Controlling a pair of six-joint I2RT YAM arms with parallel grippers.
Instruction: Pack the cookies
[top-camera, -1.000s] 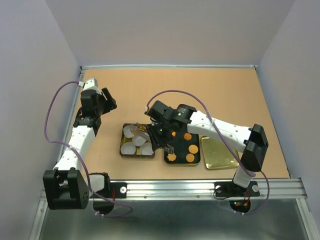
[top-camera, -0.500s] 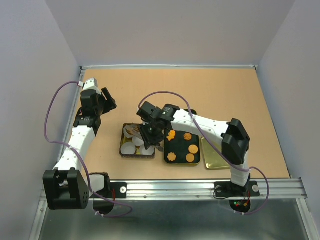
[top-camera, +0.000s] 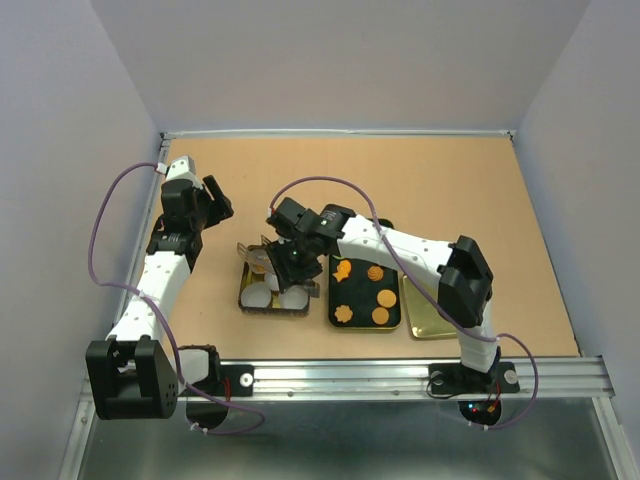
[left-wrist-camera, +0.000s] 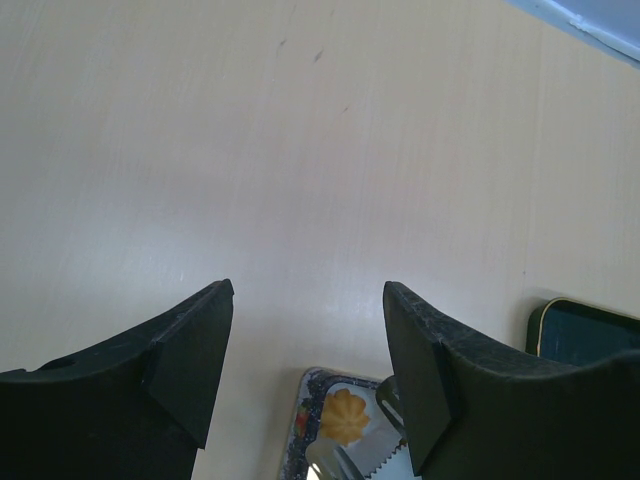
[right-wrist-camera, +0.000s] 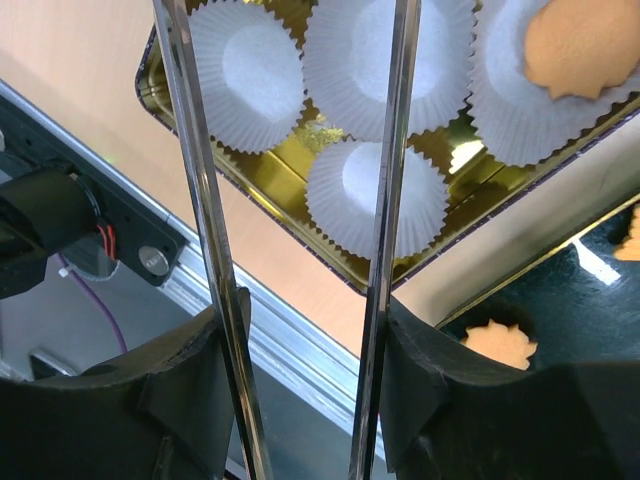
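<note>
My right gripper (top-camera: 291, 262) is shut on a pair of metal tongs (top-camera: 252, 252) over the open tin (top-camera: 246, 301). In the right wrist view my gripper (right-wrist-camera: 300, 320) clamps the tongs (right-wrist-camera: 205, 200), whose two arms stand apart with nothing between them. Two orange cookies lie in white paper cups in the tin; one shows in the left wrist view (left-wrist-camera: 345, 415). Several orange cookies (top-camera: 386, 297) lie on the black tray (top-camera: 333, 297). My left gripper (top-camera: 217, 200) is open and empty, well left of the tin, above bare table (left-wrist-camera: 308, 300).
Three empty pleated paper cups (right-wrist-camera: 245, 70) sit in the tin. A gold lid (top-camera: 437, 306) lies right of the black tray. The table's metal front rail (top-camera: 400, 375) runs just below the tin and trays.
My right gripper has swung left with the tongs, from above the black tray's left side to over the tin, the tong tips now near its far left corner. The left arm has not moved.
</note>
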